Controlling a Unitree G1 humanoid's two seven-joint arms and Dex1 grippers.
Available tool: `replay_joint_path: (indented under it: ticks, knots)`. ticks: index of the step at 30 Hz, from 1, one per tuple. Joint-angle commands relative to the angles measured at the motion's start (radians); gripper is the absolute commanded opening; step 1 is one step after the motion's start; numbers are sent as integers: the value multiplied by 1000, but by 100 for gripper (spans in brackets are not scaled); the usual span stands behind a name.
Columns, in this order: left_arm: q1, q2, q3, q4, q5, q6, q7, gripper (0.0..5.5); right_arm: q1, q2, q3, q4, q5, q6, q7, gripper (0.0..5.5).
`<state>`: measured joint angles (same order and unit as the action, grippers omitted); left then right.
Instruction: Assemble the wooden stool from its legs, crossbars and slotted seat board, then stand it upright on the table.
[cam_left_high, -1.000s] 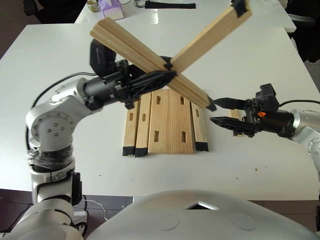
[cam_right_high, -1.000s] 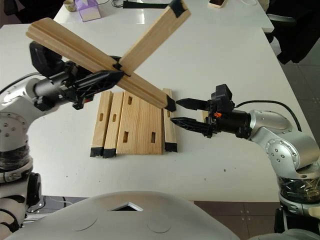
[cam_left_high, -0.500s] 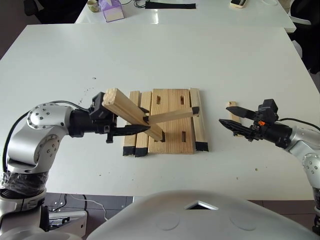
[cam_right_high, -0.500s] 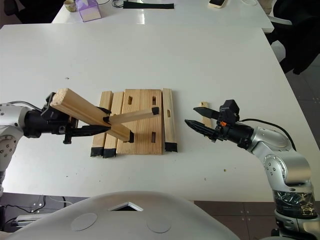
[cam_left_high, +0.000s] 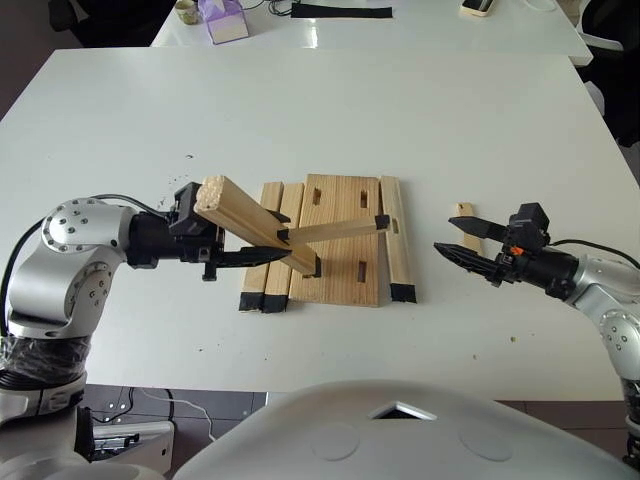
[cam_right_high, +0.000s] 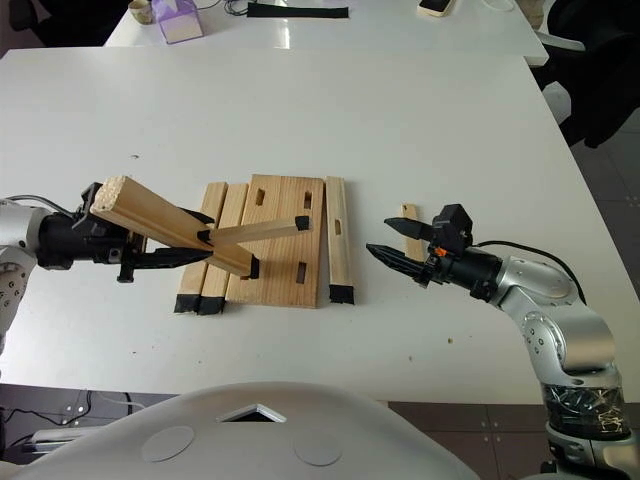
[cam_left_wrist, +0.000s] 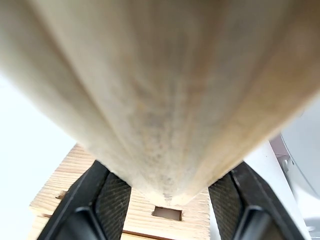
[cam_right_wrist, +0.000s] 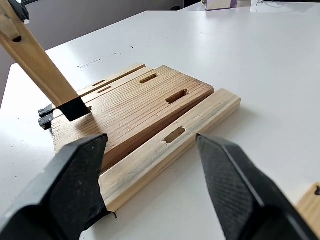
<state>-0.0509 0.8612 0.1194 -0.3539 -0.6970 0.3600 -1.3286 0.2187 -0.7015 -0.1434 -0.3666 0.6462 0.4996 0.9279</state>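
Lowered now, the crossed legs (cam_left_high: 240, 212), pinched between the left gripper's (cam_left_high: 262, 251) jaws, touch the seat board (cam_left_high: 335, 277) ahead of the spread right gripper (cam_left_high: 450, 235); a skewed press could shove it.

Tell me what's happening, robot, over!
Left claw shut on crossed legs, held over seat board. Right claw open, beside small wooden piece. Loose slats flank the board.

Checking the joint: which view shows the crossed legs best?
The left eye view: the crossed legs show whole, held by the left claw. The left wrist view has one leg close up; the right wrist view catches one black-tipped end.
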Motion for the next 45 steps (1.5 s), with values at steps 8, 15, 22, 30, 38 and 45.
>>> replay_joint_path:
  ticks: [8,15,22,30,38,45]
  knots:
    - [-23,58,3,44,43,-26,-65,206,30,23,8,-20,-30,-14,-15,328]
    - [-25,56,-18,56,66,-43,-90,206,27,35,20,-18,-41,-23,-24,328]
    - [10,48,-58,64,122,-108,-104,206,25,34,21,-14,-43,-27,-21,328]
    - [-34,35,-76,56,94,-99,-64,206,19,31,21,-7,-46,-33,-14,328]
    - [-56,31,-72,59,81,-80,-64,206,21,35,19,-5,-45,-40,-19,328]
    - [-83,28,-67,53,63,-59,-59,206,25,38,17,-6,-43,-43,-19,328]
